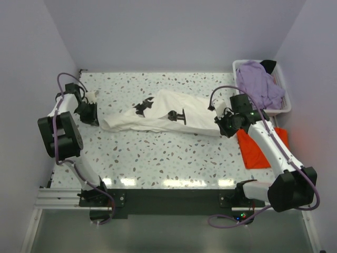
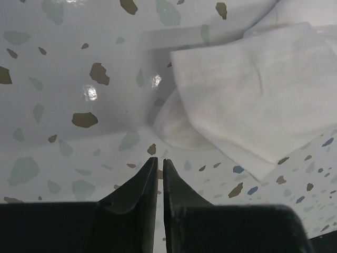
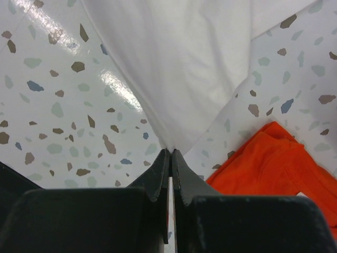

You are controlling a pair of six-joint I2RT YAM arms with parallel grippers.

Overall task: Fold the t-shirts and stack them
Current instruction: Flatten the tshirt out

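Note:
The cream-white t-shirt (image 1: 168, 113) with black prints lies stretched across the middle of the table. My right gripper (image 1: 221, 126) is shut on its right end, and the cloth fans out from the fingertips in the right wrist view (image 3: 171, 152). My left gripper (image 1: 95, 118) is shut and empty, its tips (image 2: 159, 161) just above the bare table just short of the shirt's left end (image 2: 247, 95). The orange-red t-shirt (image 1: 258, 150) lies folded at the right, under my right arm, and also shows in the right wrist view (image 3: 279, 163). The lavender t-shirt (image 1: 258, 84) is heaped in the basket.
The white plastic basket (image 1: 281, 89) stands at the back right corner, with a dark item (image 1: 268, 64) at its far end. Walls close the table at the back and both sides. The speckled tabletop (image 1: 158, 158) lies between the shirt and the arm bases.

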